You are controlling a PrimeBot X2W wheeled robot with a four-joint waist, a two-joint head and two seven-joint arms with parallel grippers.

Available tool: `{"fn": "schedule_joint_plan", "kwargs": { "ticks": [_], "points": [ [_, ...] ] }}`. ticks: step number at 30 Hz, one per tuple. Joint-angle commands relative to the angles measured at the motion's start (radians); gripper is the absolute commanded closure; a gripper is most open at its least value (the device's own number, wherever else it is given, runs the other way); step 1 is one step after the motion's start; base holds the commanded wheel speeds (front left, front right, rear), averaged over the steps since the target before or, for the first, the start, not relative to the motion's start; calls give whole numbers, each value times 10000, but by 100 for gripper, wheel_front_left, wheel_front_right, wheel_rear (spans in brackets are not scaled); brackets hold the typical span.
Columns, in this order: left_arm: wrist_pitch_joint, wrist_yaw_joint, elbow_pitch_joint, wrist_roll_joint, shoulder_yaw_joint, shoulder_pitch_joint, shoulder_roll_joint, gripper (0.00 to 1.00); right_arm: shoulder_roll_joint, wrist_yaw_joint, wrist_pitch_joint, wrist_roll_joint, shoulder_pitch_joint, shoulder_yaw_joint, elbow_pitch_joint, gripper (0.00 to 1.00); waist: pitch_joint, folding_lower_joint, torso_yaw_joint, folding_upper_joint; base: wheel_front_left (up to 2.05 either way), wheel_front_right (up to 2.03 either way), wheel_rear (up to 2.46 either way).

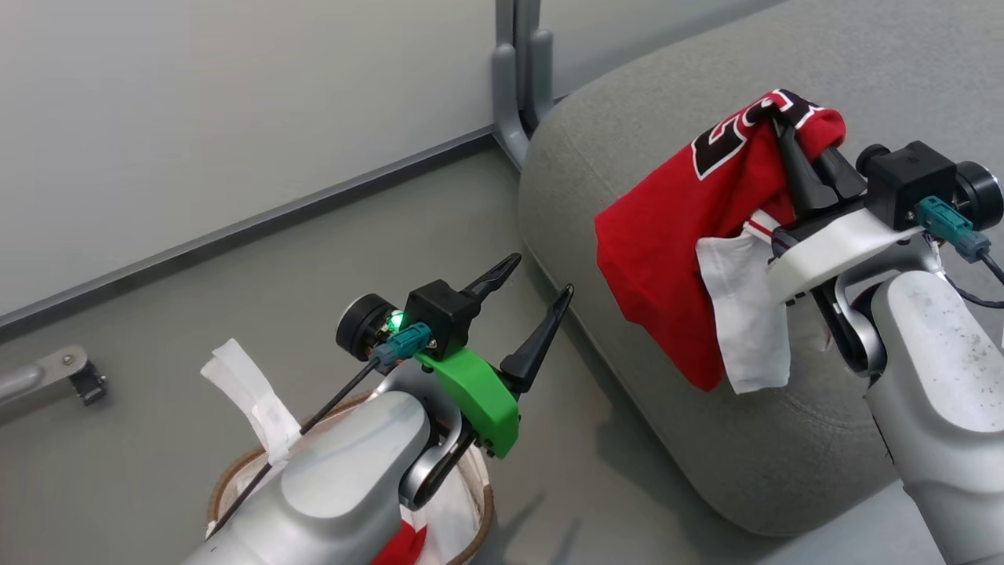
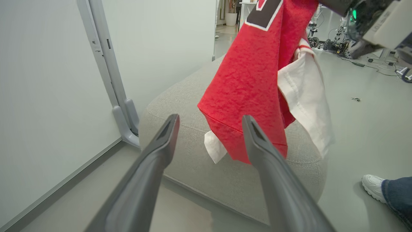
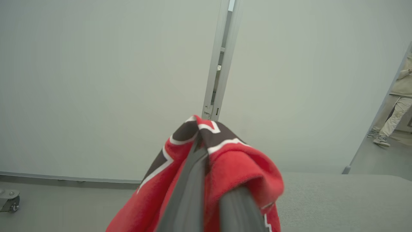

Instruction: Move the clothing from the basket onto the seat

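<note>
The right tool [image 1: 788, 137] is clamped on the jersey [image 1: 667, 235]: its two dark fingers lie close together, with a bunch of red cloth and part of the black lettering pinched between them. In the right wrist view this same tool [image 3: 214, 167] rises from the bottom edge and the jersey [image 3: 238, 164] folds over both fingers, so one fingertip is hidden under the cloth. The left tool [image 1: 540, 275] has its fingers wide apart and holds nothing; it stands in the air above the floor between the basket [image 1: 227, 479] and the seat. The head view gives the basket at the lower left, on the floor near the seat [image 1: 784, 439], with a strip of white tape on the left arm sticking out over the brown rim and a bit of a red garment [image 1: 408, 545] inside, partly covered by the left arm. The left wrist view looks between the spread fingers of the left tool [image 2: 210, 118] at the jersey [image 2: 248, 80] from the side, above the corner of the seat [image 2: 180, 106], and adds a white shoe [image 2: 373, 187] at the lower right. The right wrist view adds a standing person [image 3: 396, 106] at the far right. The jersey is red with white sleeves and hangs down, crumpled, over the front edge of the grey seat; whether its hem touches the cushion cannot be told.
</note>
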Motion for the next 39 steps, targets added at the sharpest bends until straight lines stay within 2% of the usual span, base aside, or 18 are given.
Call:
{"fn": "schedule_joint_plan", "kwargs": {
  "ticks": [1,5,11,15,20,28,34,39],
  "points": [
    [-27,6,-7,49,51,-137,50,0,6,-10,16,-32,151,-31,-49,100,629,0,-731,-1,0,0,0],
    [-28,9,-65,162,68,-260,30,0,49,-10,55,-69,219,-140,-49,100,832,0,-809,-1,0,0,0],
    [-30,125,-300,268,182,-493,120,0,-129,-10,279,-29,-329,14,275,100,1289,0,-552,-1,0,0,0],
    [48,239,-529,342,253,-708,260,0,-282,-10,486,214,-1112,129,701,100,1834,0,-211,-1,0,0,0],
    [304,481,-951,480,356,-1033,619,0,-703,-10,815,488,-2861,152,1474,100,2709,0,247,-1,0,0,0],
    [800,838,-1959,855,317,-1579,1090,0,-2082,-12,1594,874,-5815,-850,2977,100,4227,0,1258,-1,0,0,0],
    [981,1074,-2835,1168,288,-1993,1214,0,-3260,-10,2048,242,-7710,-1874,3771,100,5402,0,1960,-1,0,0,0],
    [1122,1136,-3293,1381,147,-2282,1139,0,-3788,-12,2032,-527,-8191,-2486,4420,100,6125,0,2378,-1,0,0,0]
  ]
}}
